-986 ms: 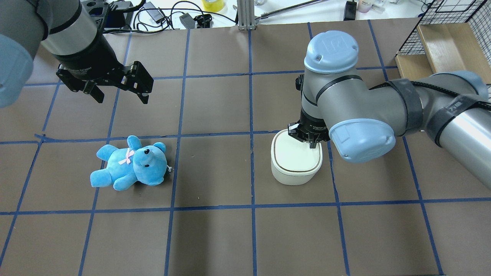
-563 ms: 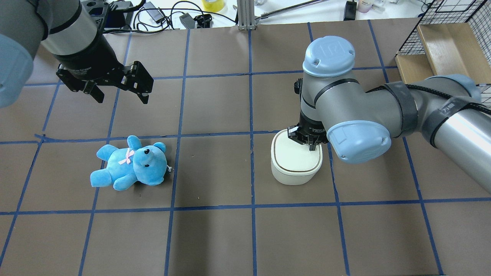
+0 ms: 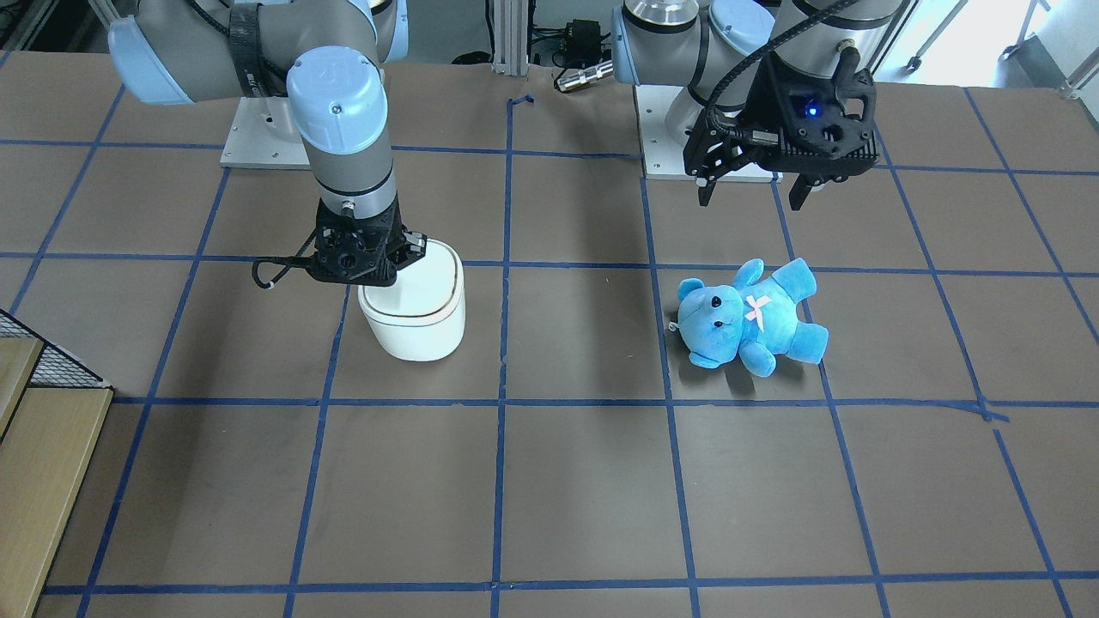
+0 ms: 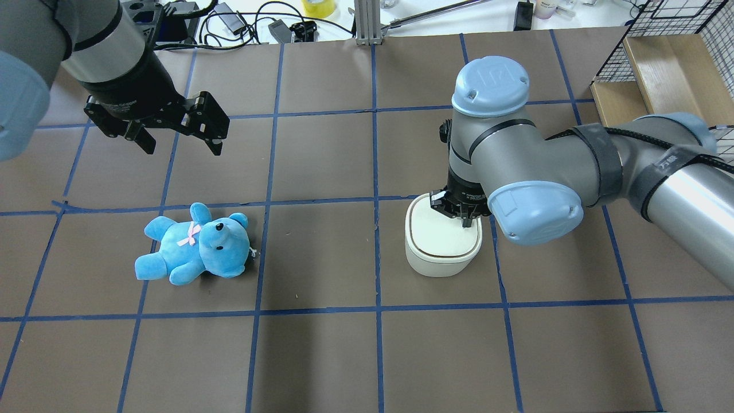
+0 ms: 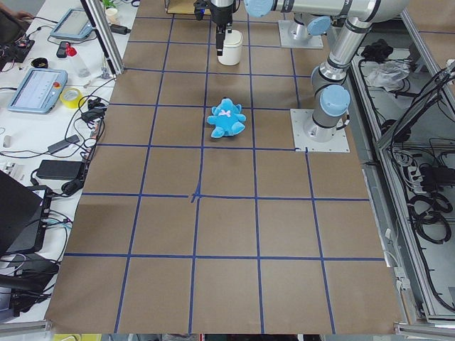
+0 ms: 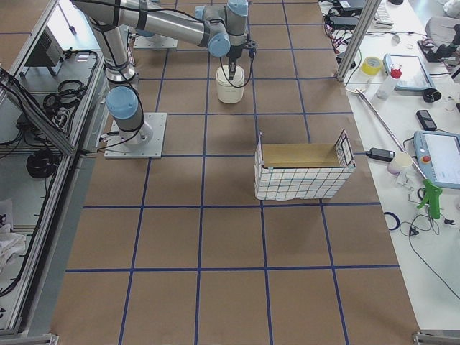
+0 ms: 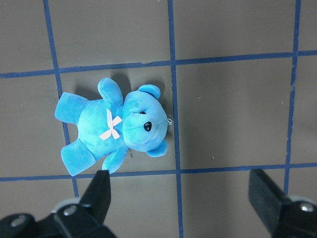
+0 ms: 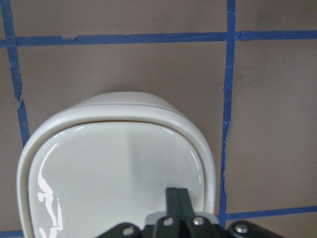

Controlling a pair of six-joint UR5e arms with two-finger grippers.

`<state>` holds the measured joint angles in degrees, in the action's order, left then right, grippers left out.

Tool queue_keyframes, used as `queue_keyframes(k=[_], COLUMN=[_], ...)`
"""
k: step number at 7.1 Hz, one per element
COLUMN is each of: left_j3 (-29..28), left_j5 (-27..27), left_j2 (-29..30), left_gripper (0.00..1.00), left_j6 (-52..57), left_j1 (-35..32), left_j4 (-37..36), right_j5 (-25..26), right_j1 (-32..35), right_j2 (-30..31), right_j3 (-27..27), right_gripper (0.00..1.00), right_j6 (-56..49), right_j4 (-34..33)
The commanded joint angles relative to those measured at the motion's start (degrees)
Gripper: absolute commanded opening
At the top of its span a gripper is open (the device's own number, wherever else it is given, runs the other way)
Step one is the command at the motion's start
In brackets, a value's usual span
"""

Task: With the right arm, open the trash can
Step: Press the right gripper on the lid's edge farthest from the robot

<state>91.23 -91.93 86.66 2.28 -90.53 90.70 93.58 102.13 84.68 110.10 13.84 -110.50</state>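
In the overhead view, start at the left: the left gripper (image 4: 183,149) hangs above the table (image 4: 321,355), jaws spread wide with nothing between them. The blue teddy bear (image 4: 195,246) lies on the table just below it in that view, well apart from the work. Move right and you reach the trash can (image 4: 438,244), upright just right of centre, its lid (image 4: 436,229) flat and closed. The right gripper (image 4: 467,221) points straight down over the lid's right edge, jaws pressed together and pinching nothing. I judge you are at the contact step, with closed fingertips set to push the lid. The next move probably calls for a short, straight press on that edge, then a clean lift so the lid can flip. Press crooked and the light can may slide or tip. The overhead view shows the tips over the lid. The right wrist camera shows the fingers (image 8: 177,198) shut as one blade near the lid's edge, though not whether they touch it.
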Motion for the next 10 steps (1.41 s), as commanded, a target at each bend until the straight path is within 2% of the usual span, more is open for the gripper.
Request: queue_keyframes(k=[1, 6, 7, 8, 9, 10], left_j3=[0.0, 0.0, 0.0, 0.0, 0.0, 0.0], left_j5=[0.0, 0.0, 0.0, 0.0, 0.0, 0.0], left_j2=[0.0, 0.0, 0.0, 0.0, 0.0, 0.0], left_gripper=[1.00, 1.00, 1.00, 1.00, 1.00, 1.00], left_j6=[0.0, 0.0, 0.0, 0.0, 0.0, 0.0], left_j1=[0.0, 0.0, 0.0, 0.0, 0.0, 0.0], left_j4=[0.0, 0.0, 0.0, 0.0, 0.0, 0.0], right_j5=[0.0, 0.0, 0.1, 0.0, -0.5, -0.7], right_j1=[0.0, 0.0, 0.0, 0.1, 0.0, -0.3], right_j2=[-0.3, -0.2, 0.2, 0.5, 1.3, 2.3], right_j3=[0.5, -0.1, -0.3, -0.4, -2.1, -5.7], right_gripper=[0.00, 0.00, 0.57, 1.00, 1.00, 1.00], right_j6=[0.0, 0.1, -0.7, -0.7, -0.7, -0.7], right_j4=[-0.1, -0.2, -0.2, -0.2, 0.1, 3.1])
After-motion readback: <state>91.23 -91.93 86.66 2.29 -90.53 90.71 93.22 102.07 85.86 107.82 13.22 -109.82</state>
